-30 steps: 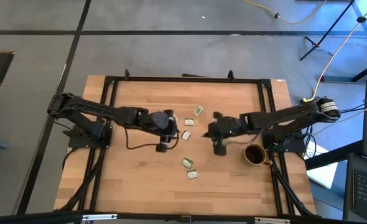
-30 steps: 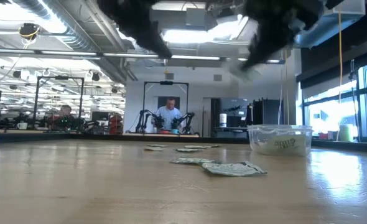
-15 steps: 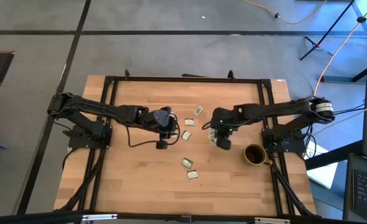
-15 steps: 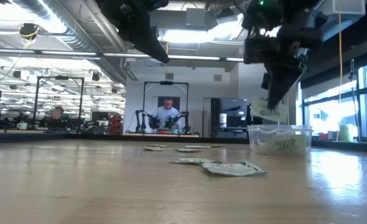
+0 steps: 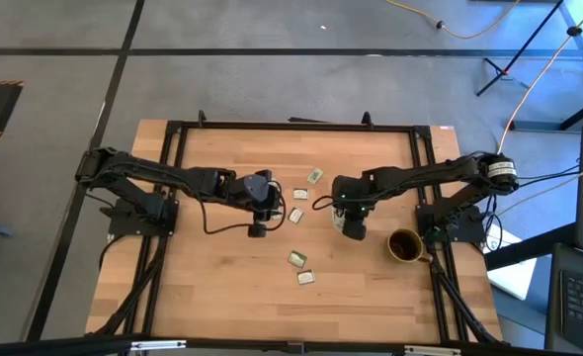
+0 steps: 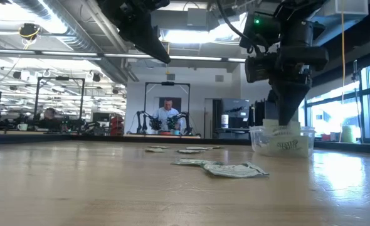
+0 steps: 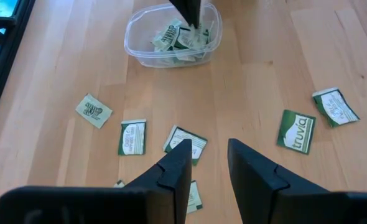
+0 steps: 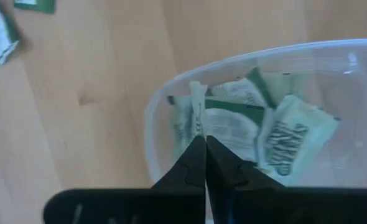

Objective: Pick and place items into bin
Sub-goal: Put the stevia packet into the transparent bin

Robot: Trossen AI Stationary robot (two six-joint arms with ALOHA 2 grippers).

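Note:
The bin, a clear tub, stands right of the table's middle with several green-and-white packets in it. My right gripper points steeply down into it, shut on one packet; its tip is at the rim of the bin. My left gripper hovers open above loose packets lying flat on the wood. Other packets lie to either side. My right gripper pinches one packet between its two shut fingers at its upper edge, seen edge-on in the right wrist view. The fingers come from above, pointing steeply down. The packet hangs below them inside the bin's rim; whether it touches the packets beneath, I cannot tell.
A mustard-yellow mug stands just right of the bin, toward the near edge. A black frame runs around the table. Bare wood lies at the near left.
My right gripper, still shut on its packet, has tipped steeper and sunk from above the bin until its tip and the hanging packet reach the rim.

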